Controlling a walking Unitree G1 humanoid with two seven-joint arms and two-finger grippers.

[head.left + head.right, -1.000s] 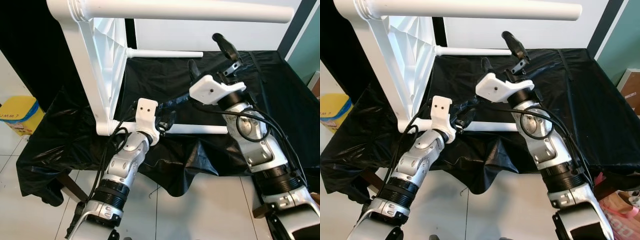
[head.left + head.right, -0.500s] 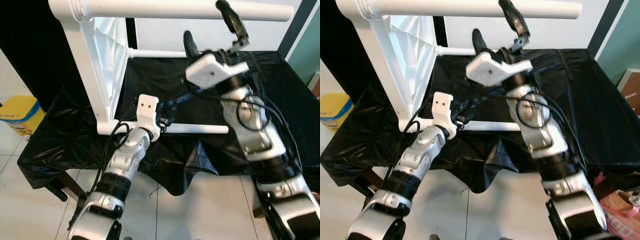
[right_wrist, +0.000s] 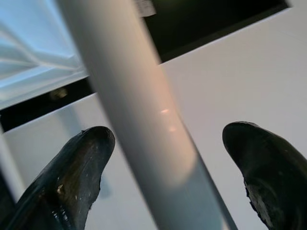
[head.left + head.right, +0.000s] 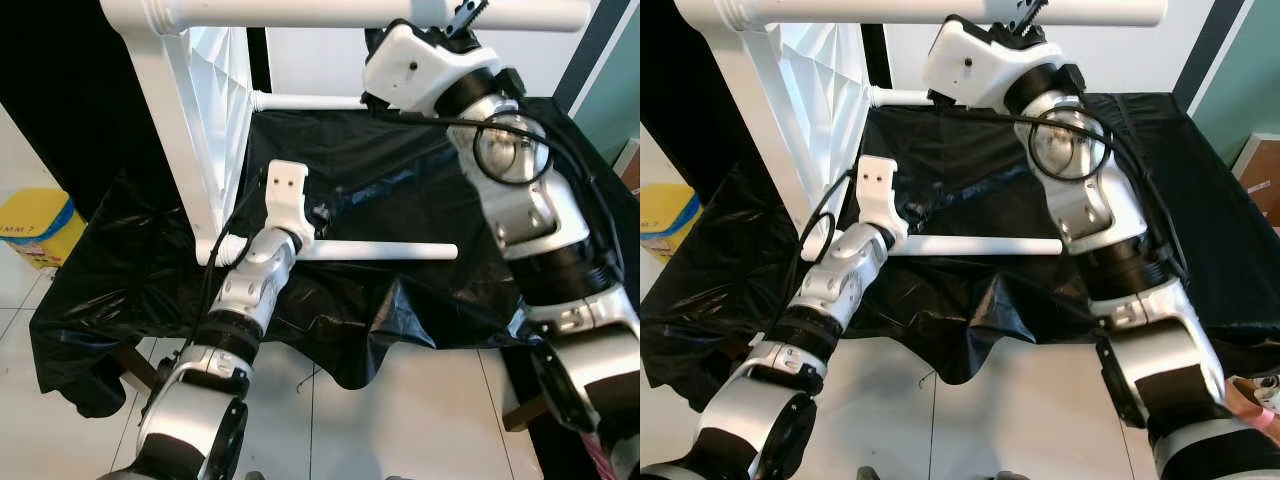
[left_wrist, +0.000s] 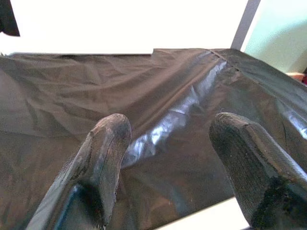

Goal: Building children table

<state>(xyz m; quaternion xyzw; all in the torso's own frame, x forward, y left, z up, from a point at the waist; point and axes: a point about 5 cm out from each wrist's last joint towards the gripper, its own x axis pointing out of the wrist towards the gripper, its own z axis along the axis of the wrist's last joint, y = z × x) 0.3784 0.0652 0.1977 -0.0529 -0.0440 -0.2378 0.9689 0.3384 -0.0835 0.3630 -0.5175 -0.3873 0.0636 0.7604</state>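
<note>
Fingers (image 3: 72, 177) of the right gripper (image 3: 168, 172) stand wide apart, one on each side of the top leg (image 3: 144, 120) of the white table (image 4: 190, 120); the leg runs between them, with a gap to each fingertip, so nothing is clamped. Seen from the head, the right arm (image 4: 520, 200) reaches up and the leg crosses just past its wrist, with a finger crossing in front of it and the fingertips out of view.

Left fingers (image 5: 103, 158) are also spread, with only the black sheet (image 5: 158, 96) between them and a white edge just below the right-hand tip; they hold nothing. From above, the left gripper (image 4: 318, 215) hovers just above the near leg (image 4: 380, 251), which lies flat on the counter (image 4: 560, 180), but whether it touches the leg cannot be told.

That table lies on its side: its ribbed white top stands upright beside the left wrist, and legs stick out from it toward the right arm. One leg is high at the right fingers, one lies beneath the left fingers, and a far leg (image 4: 310, 101) shows beyond them, low over the sheet near the wall. Black sheet covers the whole counter and hangs over its front edge toward the tiled floor (image 4: 420, 420). Well off to the left arm's outer side, a yellow bin (image 4: 35, 225) sits on the floor
</note>
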